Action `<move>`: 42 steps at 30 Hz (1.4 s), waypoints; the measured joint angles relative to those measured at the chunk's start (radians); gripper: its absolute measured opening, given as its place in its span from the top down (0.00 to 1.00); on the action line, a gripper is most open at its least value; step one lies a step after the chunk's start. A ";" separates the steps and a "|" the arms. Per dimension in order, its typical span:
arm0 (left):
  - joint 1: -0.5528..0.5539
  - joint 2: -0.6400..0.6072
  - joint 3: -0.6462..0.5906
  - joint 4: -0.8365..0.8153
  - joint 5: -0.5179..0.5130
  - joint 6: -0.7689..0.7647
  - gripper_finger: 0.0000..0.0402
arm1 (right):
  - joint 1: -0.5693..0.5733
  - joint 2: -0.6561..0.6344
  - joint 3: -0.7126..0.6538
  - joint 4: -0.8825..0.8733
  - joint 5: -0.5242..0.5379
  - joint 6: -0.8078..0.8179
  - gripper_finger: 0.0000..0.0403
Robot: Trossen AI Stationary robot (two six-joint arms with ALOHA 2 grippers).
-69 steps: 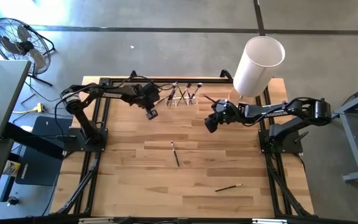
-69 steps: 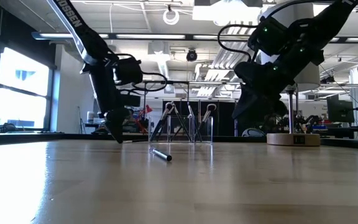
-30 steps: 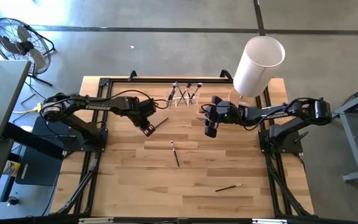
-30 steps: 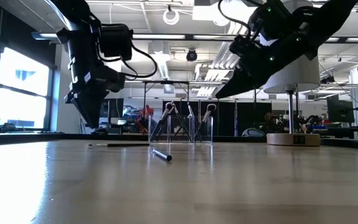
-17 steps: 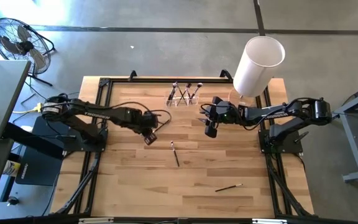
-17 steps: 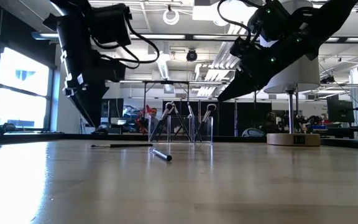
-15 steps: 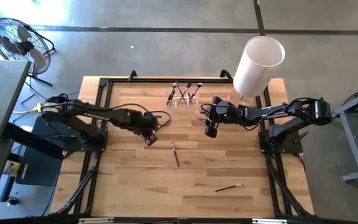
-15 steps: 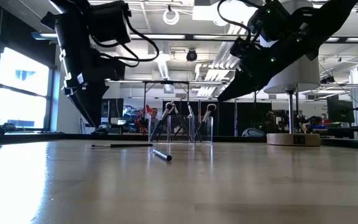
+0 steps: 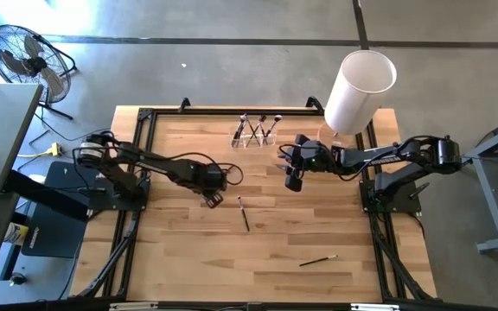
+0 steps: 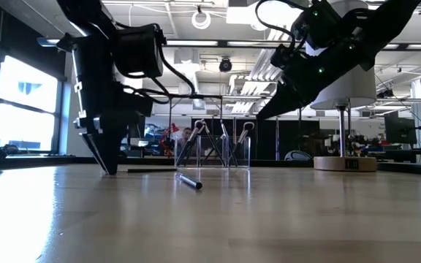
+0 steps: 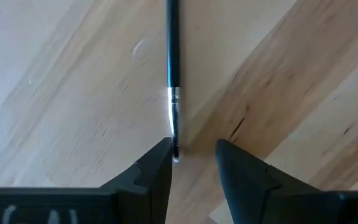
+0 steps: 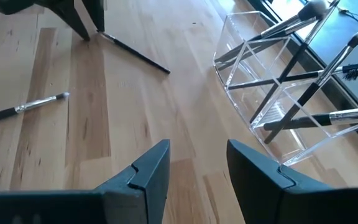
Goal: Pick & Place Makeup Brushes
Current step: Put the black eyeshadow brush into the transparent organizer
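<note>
My left gripper [image 11: 193, 155] is down at the wooden table [image 9: 275, 233], fingers a narrow gap apart and holding nothing. A dark-handled brush [image 11: 173, 56] lies flat on the wood, its silver ferrule and tip just at the inner edge of one finger [image 11: 157, 171], its handle running straight away from me; I cannot tell whether that finger touches it. From above, this gripper [image 9: 213, 199] sits left of the table's middle, with that brush [image 9: 229, 174] just beyond it.

My right gripper [image 12: 196, 168] hangs above the table, fingers apart and empty. The clear holder [image 12: 278, 99] near it carries several brushes, leaning. Another brush [image 12: 20, 109] lies loose on the wood; from above it [image 9: 243, 213] is near the middle, and one more [image 9: 318, 259] lies toward the near right.
</note>
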 joint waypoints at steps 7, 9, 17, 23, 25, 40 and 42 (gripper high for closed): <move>0.000 0.039 0.001 -0.011 -0.016 0.002 0.68 | 0.000 0.000 0.000 -0.007 -0.012 0.035 0.62; 0.012 0.040 0.001 -0.020 -0.001 0.002 0.68 | 0.000 0.000 0.000 -0.007 -0.012 0.035 0.62; 0.093 0.041 0.001 -0.034 0.129 0.006 0.68 | 0.000 0.000 0.000 -0.015 -0.013 0.034 0.62; 0.108 0.041 -0.001 -0.023 0.154 0.005 0.68 | 0.000 0.000 0.000 -0.017 -0.019 0.034 0.62; 0.108 0.043 0.004 -0.026 0.150 0.004 0.68 | 0.000 0.000 0.000 -0.017 -0.020 0.034 0.62; 0.107 0.046 0.030 -0.057 0.181 0.029 0.93 | 0.000 0.000 0.000 -0.013 -0.032 0.058 0.62; 0.108 0.046 0.029 -0.061 0.207 0.029 0.98 | 0.000 0.000 0.000 -0.011 -0.024 0.058 0.62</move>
